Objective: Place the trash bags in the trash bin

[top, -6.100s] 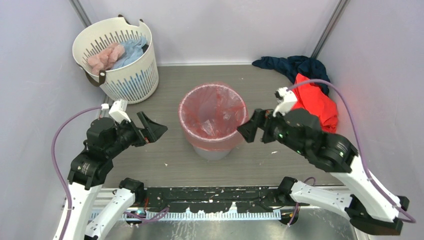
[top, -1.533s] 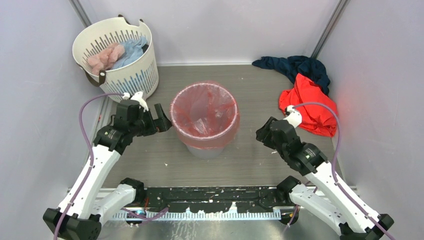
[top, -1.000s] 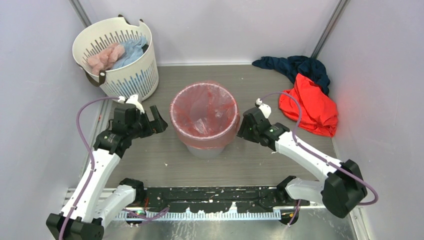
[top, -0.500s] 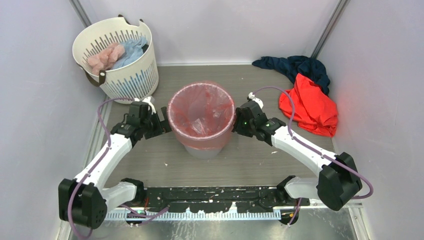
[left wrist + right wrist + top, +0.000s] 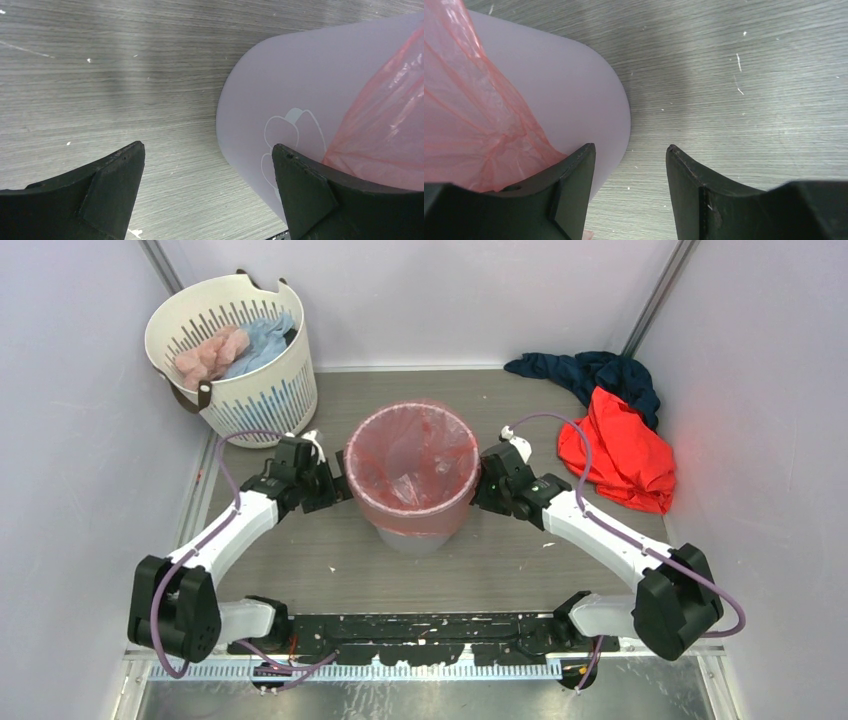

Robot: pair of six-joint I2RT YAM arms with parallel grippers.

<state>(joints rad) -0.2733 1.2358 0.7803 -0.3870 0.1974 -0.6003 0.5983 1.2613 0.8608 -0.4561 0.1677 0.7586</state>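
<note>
Flanking the trash bin from either side, the two arms look set to work the overhanging film down against its wall, or perhaps just to steady it. The trash bag is already seated inside the grey bin, its red-pink film folded out over the rim and hanging partway down the outside. The left gripper sits low at the bin's left flank with its jaws spread as wide as they go; from its own camera one finger lies by the wall right under the bag's edge, with nothing caught between. The right gripper mirrors it at a narrower spread, holding nothing, and bare table and a bit of the bin's wall show in the gap, though its inner finger meets the hanging film. A second and a half ago the right arm stood back near the red-orange garment and the left gripper hung clear of the bin; both have closed in since. Bin and bag look much where they were.
</note>
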